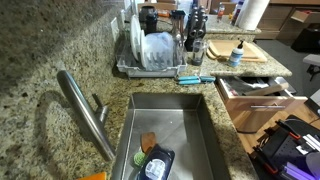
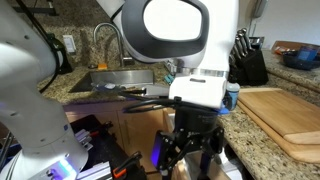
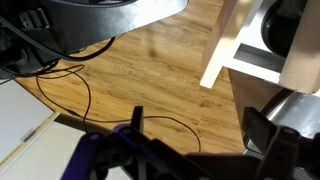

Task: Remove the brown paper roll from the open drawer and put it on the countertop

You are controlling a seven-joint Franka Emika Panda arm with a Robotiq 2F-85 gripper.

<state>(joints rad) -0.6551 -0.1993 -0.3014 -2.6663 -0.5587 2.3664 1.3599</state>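
Brown paper roll: I can pick it out. By the task it lies in the open drawer (image 1: 262, 105), and in the wrist view it shows as a tan cylinder just inside the drawer's pale corner, far right. My gripper (image 3: 195, 140) hangs low in front of the cabinets with its fingers spread wide and nothing between them, over wooden floor and loose cables (image 3: 85, 95), not over the drawer.

I judge the step in hand to be the approach. To do it well I should move right and farther in until the drawer's inside fills my view, then turn so my fingers straddle its slim width. I should come down clear of the drawer wall before lifting toward the countertop (image 1: 40, 60).
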